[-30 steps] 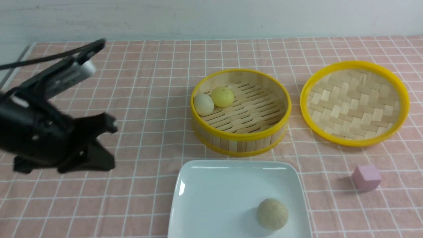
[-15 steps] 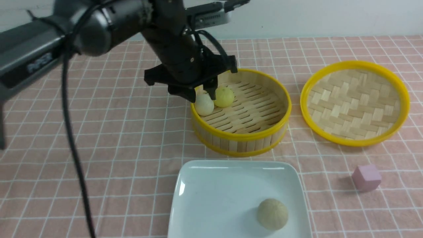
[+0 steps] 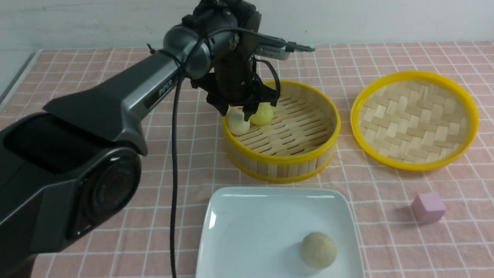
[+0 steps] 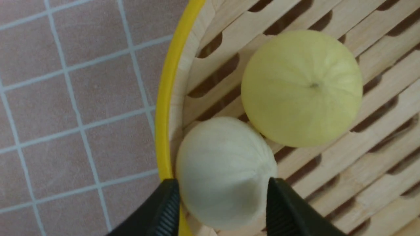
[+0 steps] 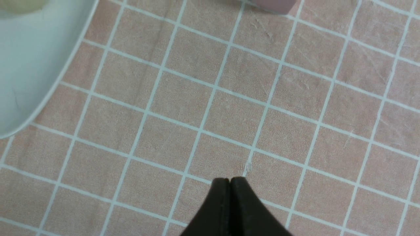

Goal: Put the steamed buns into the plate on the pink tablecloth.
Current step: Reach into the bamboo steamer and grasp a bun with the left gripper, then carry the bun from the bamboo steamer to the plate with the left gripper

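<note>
Over the steamer (image 3: 281, 159), your left jaws (image 4: 224, 196) stand apart around the pale bun (image 4: 223, 170) by the wall; you can't tell whether they touch it. Beside it sits the yellow bun (image 4: 302, 88). Your right jaws (image 5: 229, 183) are shut, holding nothing (the other pale bun (image 3: 318, 250) lies on your plate (image 3: 262, 231)).
</note>
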`<state>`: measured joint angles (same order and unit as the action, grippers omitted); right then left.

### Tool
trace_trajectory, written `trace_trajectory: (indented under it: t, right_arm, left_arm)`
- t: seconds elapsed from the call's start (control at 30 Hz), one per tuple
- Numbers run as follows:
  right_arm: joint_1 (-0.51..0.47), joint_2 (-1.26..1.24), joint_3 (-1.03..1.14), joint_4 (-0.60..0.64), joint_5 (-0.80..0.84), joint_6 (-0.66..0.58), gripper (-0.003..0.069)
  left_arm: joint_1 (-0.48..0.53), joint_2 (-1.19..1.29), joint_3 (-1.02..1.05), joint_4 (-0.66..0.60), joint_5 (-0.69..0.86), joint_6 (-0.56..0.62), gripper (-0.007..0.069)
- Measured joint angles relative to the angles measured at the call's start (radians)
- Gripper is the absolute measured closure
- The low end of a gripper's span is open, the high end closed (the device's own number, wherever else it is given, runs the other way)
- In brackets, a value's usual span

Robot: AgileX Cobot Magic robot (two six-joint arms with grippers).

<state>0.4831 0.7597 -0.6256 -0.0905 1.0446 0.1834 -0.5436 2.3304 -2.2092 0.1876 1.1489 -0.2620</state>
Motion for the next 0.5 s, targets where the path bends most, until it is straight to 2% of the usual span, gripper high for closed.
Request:
trace_trajectory:
  t: [0.27, 0.33, 0.37, 0.4, 0.43, 0.5]
  right_arm:
    - [0.000, 0.000, 0.000, 0.000, -0.010, 0.000, 0.0648]
    - [0.000, 0.000, 0.000, 0.000, -0.010, 0.000, 0.0646]
    - [0.000, 0.000, 0.000, 0.000, -0.010, 0.000, 0.0646]
    - [0.000, 0.000, 0.000, 0.000, -0.010, 0.000, 0.0645]
    - [0.000, 0.000, 0.000, 0.000, -0.010, 0.000, 0.0643]
    - [0.000, 0.000, 0.000, 0.000, -0.010, 0.000, 0.0642]
  left_arm:
    - [0.000, 0.029, -0.007, 0.009, -0.027, 0.012, 0.0371]
    - [0.000, 0.040, -0.007, 0.003, -0.030, 0.012, 0.0430]
    - [0.000, 0.040, -0.007, 0.003, -0.031, 0.012, 0.0436]
    - [0.000, 0.042, -0.007, 0.003, -0.032, 0.012, 0.0464]
    - [0.000, 0.042, -0.007, 0.003, -0.033, 0.012, 0.0539]
    - [0.000, 0.039, -0.008, 0.004, -0.033, 0.012, 0.0586]
